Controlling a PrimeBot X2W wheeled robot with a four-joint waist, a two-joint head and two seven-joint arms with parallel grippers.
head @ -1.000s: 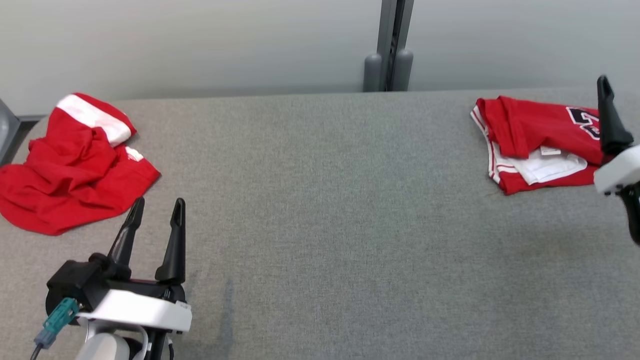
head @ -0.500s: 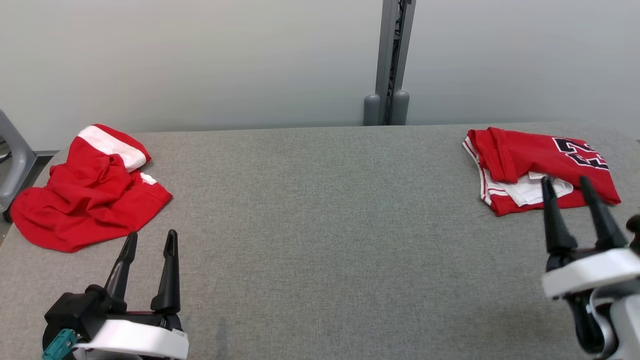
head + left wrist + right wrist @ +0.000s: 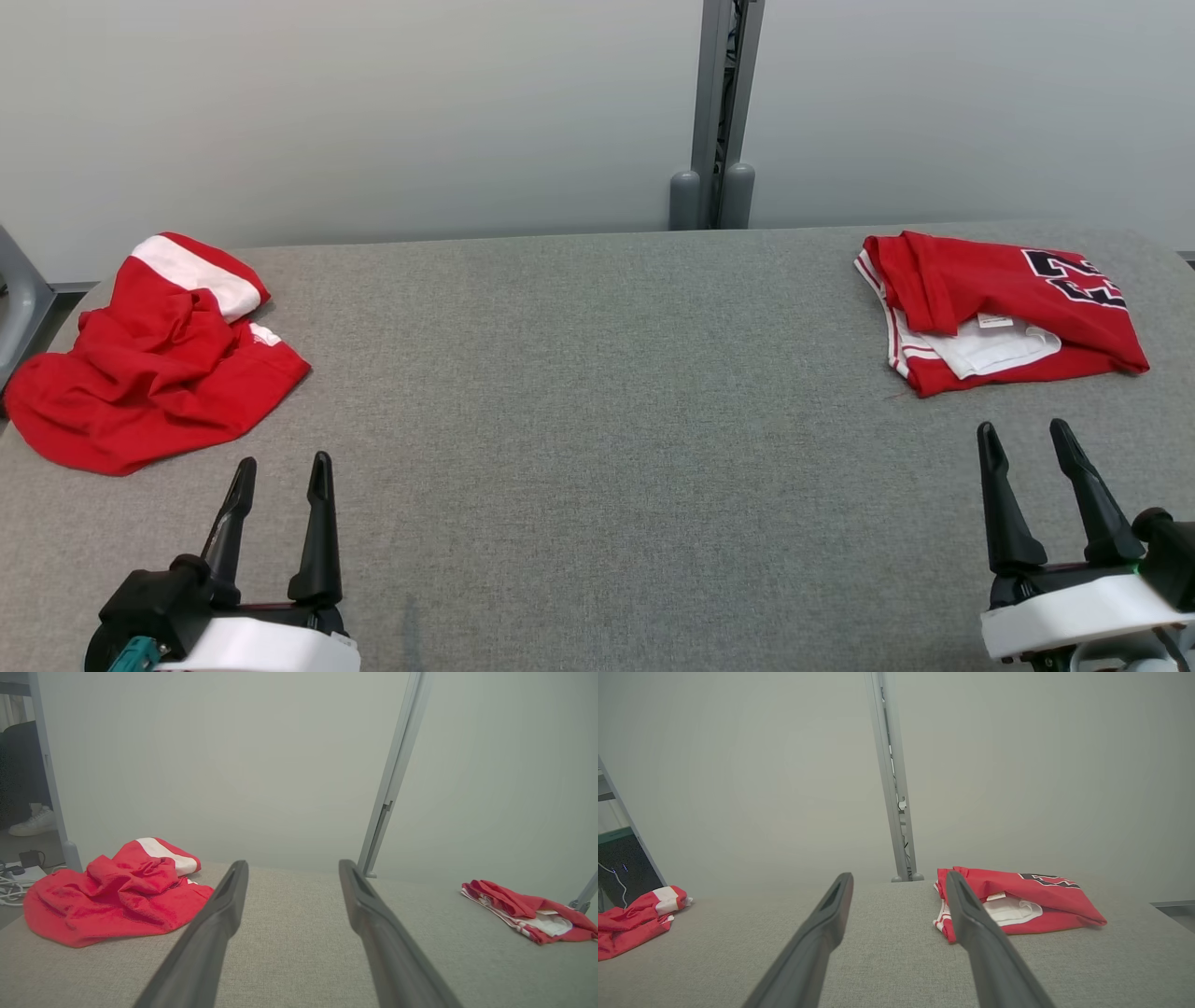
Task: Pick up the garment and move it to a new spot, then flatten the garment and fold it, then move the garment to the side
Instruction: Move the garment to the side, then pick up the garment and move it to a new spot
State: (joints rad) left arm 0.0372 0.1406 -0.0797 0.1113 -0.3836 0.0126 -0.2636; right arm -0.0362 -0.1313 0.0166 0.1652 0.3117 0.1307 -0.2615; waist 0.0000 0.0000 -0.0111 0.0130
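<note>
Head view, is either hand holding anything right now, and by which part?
Nothing is held. The left hand and right hand are both open over the grey table, apart from the crumpled red garment and the folded red jersey.

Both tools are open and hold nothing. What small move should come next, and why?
Probably reach the left tool forward and left toward the crumpled garment. It lies unfolded, nearest that tool, while the jersey at the right already looks folded.
</note>
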